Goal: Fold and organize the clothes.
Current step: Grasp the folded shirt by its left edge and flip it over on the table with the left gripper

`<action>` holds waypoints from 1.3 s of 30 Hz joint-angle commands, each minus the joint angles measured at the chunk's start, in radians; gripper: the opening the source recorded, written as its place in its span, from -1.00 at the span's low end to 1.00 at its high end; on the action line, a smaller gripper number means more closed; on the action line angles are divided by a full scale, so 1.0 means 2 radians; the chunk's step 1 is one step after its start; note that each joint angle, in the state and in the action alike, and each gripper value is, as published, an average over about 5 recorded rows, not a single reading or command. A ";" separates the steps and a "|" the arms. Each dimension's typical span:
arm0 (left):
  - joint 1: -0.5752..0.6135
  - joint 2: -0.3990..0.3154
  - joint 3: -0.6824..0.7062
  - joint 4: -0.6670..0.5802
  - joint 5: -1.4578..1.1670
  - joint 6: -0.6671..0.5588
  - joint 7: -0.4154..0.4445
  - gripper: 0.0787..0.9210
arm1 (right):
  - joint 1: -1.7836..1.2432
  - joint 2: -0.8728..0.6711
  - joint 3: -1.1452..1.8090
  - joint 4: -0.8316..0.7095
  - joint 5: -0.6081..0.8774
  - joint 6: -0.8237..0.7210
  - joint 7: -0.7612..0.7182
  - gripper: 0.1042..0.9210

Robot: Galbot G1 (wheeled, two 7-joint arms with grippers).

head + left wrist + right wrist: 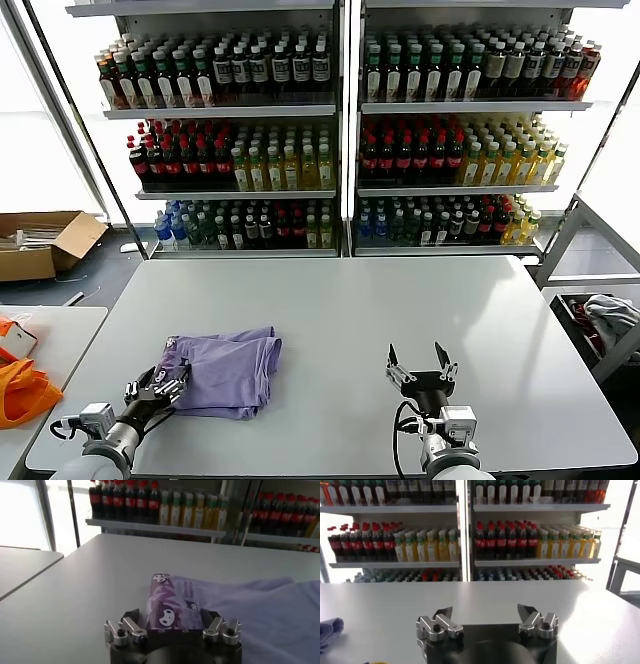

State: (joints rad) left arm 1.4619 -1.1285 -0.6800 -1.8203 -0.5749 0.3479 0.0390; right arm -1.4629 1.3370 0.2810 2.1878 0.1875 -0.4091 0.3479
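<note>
Left tool [160,385] is seen low at the near left of the table [400,310], with its spread fingers set against the near left edge of the lavender T-shirt [225,368]; in the left wrist view the tool [172,630] has a fold of the shirt [240,605] lying between its open jaws, and no clamping on the cloth can be made out. A dark cartoon print [170,607] is shown on that raised fold. The T-shirt is laid folded into a compact, roughly rectangular bundle on the left half of the table, toward its near edge.

Right tool [421,368] is held open and empty over bare table well to the right of the shirt, with its fingers pointed away from the robot; its spread jaws [487,625] are confirmed in the right wrist view.

An orange bag [22,385] is seen on a side table [60,330] at the far left. Shelves of bottles [340,130] are ranged behind, and a cardboard box [45,243] lies on the floor.
</note>
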 commanded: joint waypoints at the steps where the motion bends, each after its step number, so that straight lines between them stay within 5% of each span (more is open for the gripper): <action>1: 0.000 -0.002 0.003 0.006 -0.022 0.000 0.003 0.31 | 0.001 0.001 -0.001 0.002 -0.001 -0.001 0.000 0.76; 11: -0.004 -0.005 -0.008 0.005 -0.026 -0.005 0.001 -0.39 | 0.007 0.000 0.002 0.001 0.001 -0.003 0.001 0.76; 18: 0.001 0.024 -0.072 -0.012 -0.069 -0.001 0.005 -0.83 | 0.013 0.000 0.003 0.000 0.002 -0.002 0.003 0.76; 30: 0.009 0.117 -0.213 -0.020 -0.111 0.008 0.003 -0.89 | 0.012 0.000 0.003 0.000 0.006 0.002 0.004 0.76; 39: 0.022 0.084 -0.138 -0.129 -0.066 0.011 -0.003 -0.89 | 0.011 0.003 0.008 0.001 0.007 0.001 0.005 0.76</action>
State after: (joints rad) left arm 1.4926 -0.9586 -0.9982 -1.8930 -0.7497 0.3682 0.0405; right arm -1.4375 1.3400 0.2942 2.1873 0.2015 -0.4056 0.3571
